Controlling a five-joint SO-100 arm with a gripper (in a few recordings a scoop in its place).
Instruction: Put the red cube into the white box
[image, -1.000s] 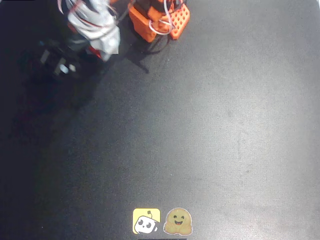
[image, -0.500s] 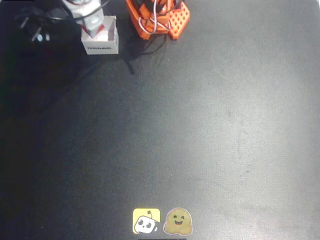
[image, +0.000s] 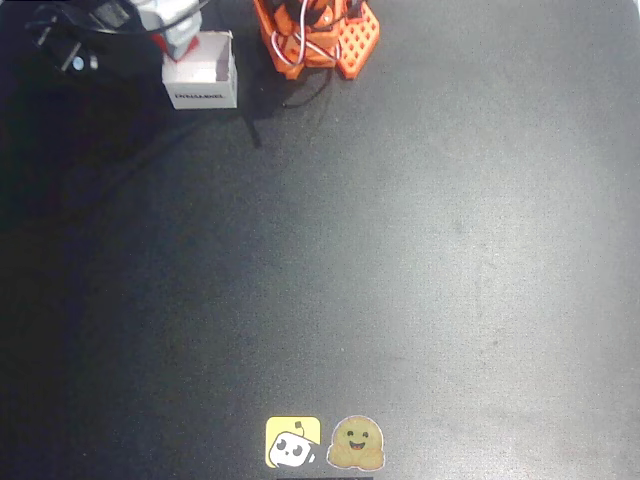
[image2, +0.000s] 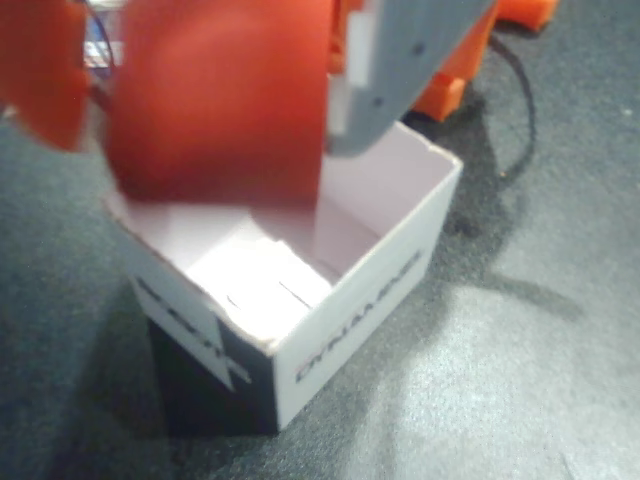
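The gripper's red fingertips are opening, poised just above the open white box (image2: 330, 300) on the black table (image: 400, 250).

Dark matte table (image: 420, 250) bears two stickers (image: 325, 443) near its edge

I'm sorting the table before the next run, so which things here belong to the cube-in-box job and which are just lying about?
Belongs to the job:
- the tool's red fingertips, above the box opening
- white box, upright near the arm's base

Just lying about:
- two cartoon stickers at the table's near edge

Part of the arm:
- black cable left of the box in the overhead view
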